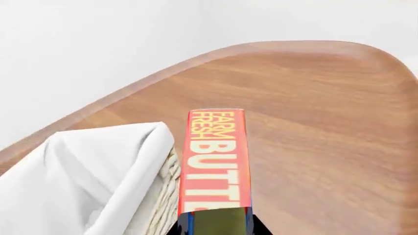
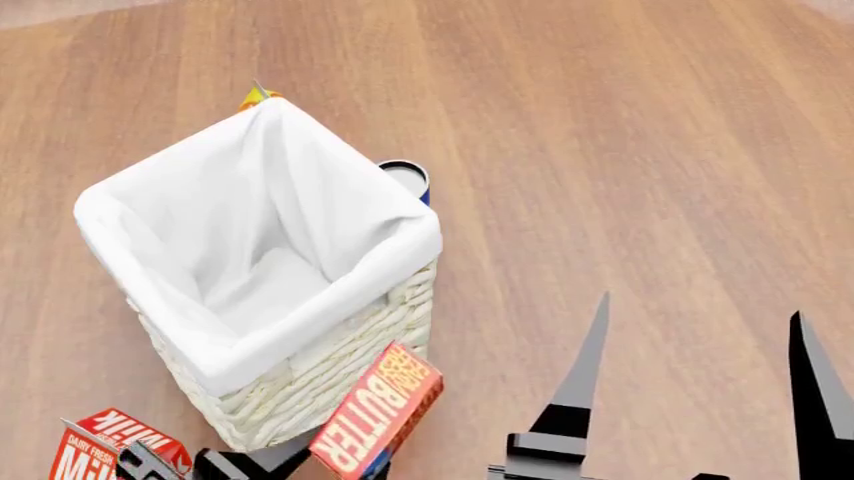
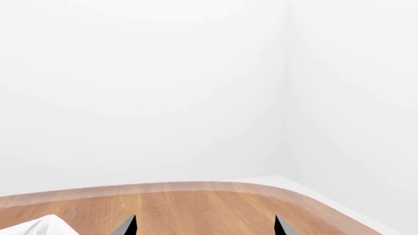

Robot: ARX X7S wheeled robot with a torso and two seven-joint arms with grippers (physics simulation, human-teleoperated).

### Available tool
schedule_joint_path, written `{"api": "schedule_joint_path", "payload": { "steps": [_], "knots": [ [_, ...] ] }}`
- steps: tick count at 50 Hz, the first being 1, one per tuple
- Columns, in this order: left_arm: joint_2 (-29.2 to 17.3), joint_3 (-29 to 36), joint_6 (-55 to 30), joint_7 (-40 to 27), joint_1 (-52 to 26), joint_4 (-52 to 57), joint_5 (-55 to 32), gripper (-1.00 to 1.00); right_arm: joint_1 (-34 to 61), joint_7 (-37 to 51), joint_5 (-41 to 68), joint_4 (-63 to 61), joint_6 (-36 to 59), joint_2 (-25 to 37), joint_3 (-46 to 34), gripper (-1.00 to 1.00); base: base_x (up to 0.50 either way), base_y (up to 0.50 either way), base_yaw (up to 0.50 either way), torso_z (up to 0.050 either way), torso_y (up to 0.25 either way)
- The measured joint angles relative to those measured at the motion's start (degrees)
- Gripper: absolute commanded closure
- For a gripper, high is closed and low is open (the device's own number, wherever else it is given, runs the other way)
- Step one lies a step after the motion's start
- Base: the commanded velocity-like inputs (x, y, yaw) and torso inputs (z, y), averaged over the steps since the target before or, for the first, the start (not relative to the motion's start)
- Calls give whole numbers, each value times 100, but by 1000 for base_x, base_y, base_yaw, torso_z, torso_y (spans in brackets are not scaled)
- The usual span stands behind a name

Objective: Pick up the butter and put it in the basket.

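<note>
Your left gripper [image 2: 350, 468] is clamping the butter [image 2: 378, 410] at its lower end, holding it tilted at the bottom centre of the head view, just beside the lower right wall of the basket [image 2: 334, 350] and outside its rim. Your right gripper [image 2: 701, 360] is hanging at the lower right with its jaws spread wide around nothing. A milk carton [image 2: 107, 445] is sitting at the lower left corner.

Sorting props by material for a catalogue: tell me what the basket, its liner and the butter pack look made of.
The basket looks like woven wicker, cream and matte: braided strands show on its wall. Its liner looks like soft white cloth, folded and creased over the rim. The butter looks like a printed cardboard carton, smooth with flat faces and sharp edges, though that is a guess from a render.
</note>
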Motion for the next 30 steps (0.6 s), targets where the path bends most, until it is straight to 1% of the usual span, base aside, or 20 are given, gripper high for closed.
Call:
{"api": "schedule_joint_path", "payload": {
  "steps": [9, 15, 23, 30],
  "knots": [
    [143, -215, -690, 90, -504, 358, -202, 100, 12, 22, 23, 10, -16, 26, -22, -100, 0, 0, 0, 0, 1],
    [241, -486, -1212, 203, -1003, 461, -357, 100, 17, 32, 34, 26, -39, 39, -38, -100, 0, 0, 0, 0, 0],
    [260, -890, -1767, 469, -1874, 245, -509, 100, 4, 21, 50, 104, -125, 41, -51, -100, 0, 0, 0, 0, 1],
    [201, -1082, -2108, 705, -2631, -73, -599, 100, -4, 10, 87, 148, -196, 45, -34, -100, 0, 0, 0, 1, 1]
  ]
}}
